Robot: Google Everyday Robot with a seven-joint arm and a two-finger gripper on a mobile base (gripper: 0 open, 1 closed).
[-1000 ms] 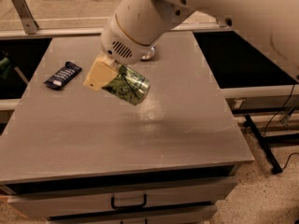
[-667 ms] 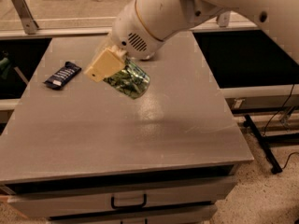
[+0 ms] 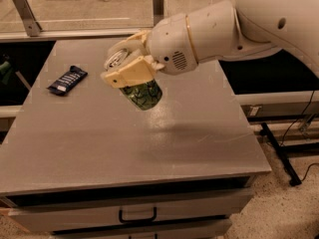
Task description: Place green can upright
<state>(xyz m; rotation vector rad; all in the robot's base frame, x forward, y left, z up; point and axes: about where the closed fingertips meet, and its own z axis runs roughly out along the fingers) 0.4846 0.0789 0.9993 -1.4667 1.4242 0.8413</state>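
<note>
The floor (image 3: 286, 215) is pale and speckled, showing to the right of the table and below its front corner. Behind the table runs a light strip of flooring or ledge with 2 metal uprights, 1 slanted (image 3: 24, 11) past the table's back-left corner and 1 straight (image 3: 158, 3) past the middle of its back edge. The spaces left and right of the table are dark. A black bar (image 3: 279, 152) and thin cables (image 3: 305, 121) lie on the floor to the table's right.

The table (image 3: 114, 153) has a plain grey matte top with a faint sheen near its centre. Under its front edge sits a grey drawer front with 1 dark handle (image 3: 137, 215).

The white arm (image 3: 224, 31) reaches in from beyond the table's right side, over its back half.

The gripper (image 3: 124, 63), with cream-coloured fingers (image 3: 133, 74), hangs over the table's back-centre area and is clamped around the green can.

The green can (image 3: 144, 95) is held tilted above the table, its silver top end facing up and towards the back-left corner, its mottled lower end pointing down at the top without touching it.

A dark blue packet (image 3: 67, 79) lies flat on the table near its left edge.
</note>
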